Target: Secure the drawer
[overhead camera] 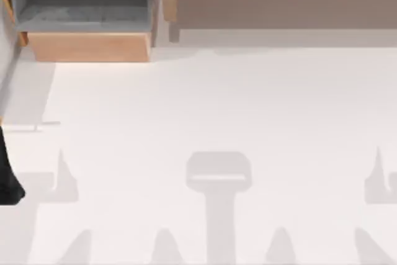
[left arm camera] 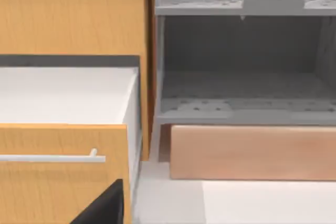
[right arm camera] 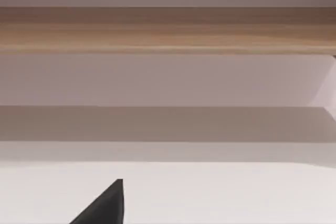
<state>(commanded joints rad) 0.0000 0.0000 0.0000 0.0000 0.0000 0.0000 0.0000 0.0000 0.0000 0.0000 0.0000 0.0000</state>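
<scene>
The drawer (overhead camera: pixel 87 46) stands pulled out left of a grey shelf unit, its light-orange front panel facing me and its white floor (overhead camera: pixel 87 17) open to view. In the left wrist view the same panel (left arm camera: pixel 252 153) lies below white inner walls. A dark piece of my left arm (overhead camera: pixel 9 178) shows at the table's left edge, well in front of the grey shelf unit. A dark tip of my left gripper (left arm camera: pixel 105 208) sits short of the drawer. A dark tip of my right gripper (right arm camera: pixel 105 205) hangs over the white table.
A wider wooden shelf unit (overhead camera: pixel 279 1) with a beige-grey face (right arm camera: pixel 168 124) runs along the back right. The orange drawer with a white bar handle (left arm camera: pixel 52 157) stands beside the grey shelf unit. The white table (overhead camera: pixel 217 110) spreads out in front.
</scene>
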